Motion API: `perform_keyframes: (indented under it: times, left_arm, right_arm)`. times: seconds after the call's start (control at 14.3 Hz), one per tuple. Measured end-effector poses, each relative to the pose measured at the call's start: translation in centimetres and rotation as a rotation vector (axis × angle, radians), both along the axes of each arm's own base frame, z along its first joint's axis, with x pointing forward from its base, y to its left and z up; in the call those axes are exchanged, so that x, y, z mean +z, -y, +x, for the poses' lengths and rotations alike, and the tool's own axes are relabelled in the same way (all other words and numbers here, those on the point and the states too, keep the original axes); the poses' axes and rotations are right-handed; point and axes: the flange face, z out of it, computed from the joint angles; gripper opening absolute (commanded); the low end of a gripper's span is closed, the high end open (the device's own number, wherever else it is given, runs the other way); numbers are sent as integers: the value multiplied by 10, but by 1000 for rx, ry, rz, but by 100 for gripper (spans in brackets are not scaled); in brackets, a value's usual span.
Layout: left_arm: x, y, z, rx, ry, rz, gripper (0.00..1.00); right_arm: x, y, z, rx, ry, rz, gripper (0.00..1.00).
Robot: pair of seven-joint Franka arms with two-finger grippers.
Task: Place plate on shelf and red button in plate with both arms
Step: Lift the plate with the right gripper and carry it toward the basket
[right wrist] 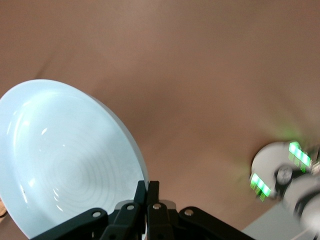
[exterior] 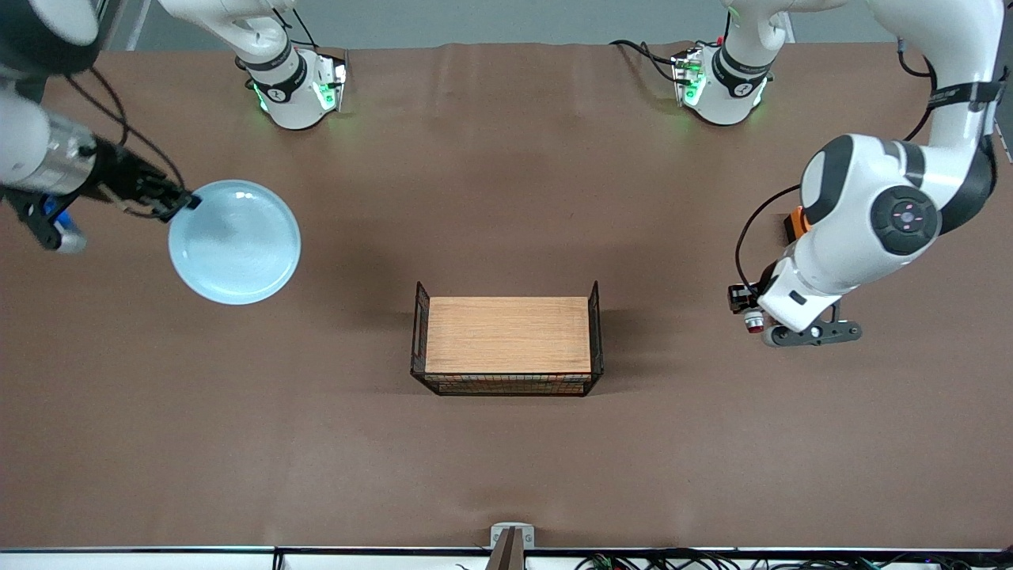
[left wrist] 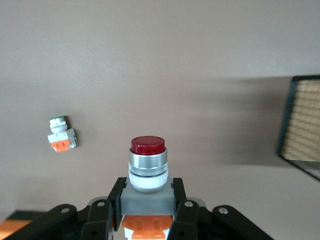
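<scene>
The right gripper [right wrist: 148,192] pinches only the rim of the plate [exterior: 235,241], held above the counter [exterior: 506,459]; it may tilt and slip. The left gripper [left wrist: 147,200] clamps the red button [left wrist: 148,162]; a jolt could twist it free

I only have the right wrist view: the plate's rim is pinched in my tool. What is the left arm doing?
Observer: The left tool is shut on the red button, cap end pointing away from the wrist.
Operator: Where does it hang?
Observer: Over bare table toward the left arm's end, the wire basket off to one side.
Operator: Anything loose under it?
Observer: A similar white-and-orange part without a red cap lies on the table there.
</scene>
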Motion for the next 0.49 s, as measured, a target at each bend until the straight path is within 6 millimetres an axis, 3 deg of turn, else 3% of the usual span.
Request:
perform_keyframes:
  times: [0.28,0.49]
  left_arm:
    - [78,3,10,152,11,-25,29]
    - [106,14,11,319,13,-72,29]
  right_arm:
    - [45,-125,-32,-195,20,-76,0]
    - [55,-206,-59,-348,66,-78,0]
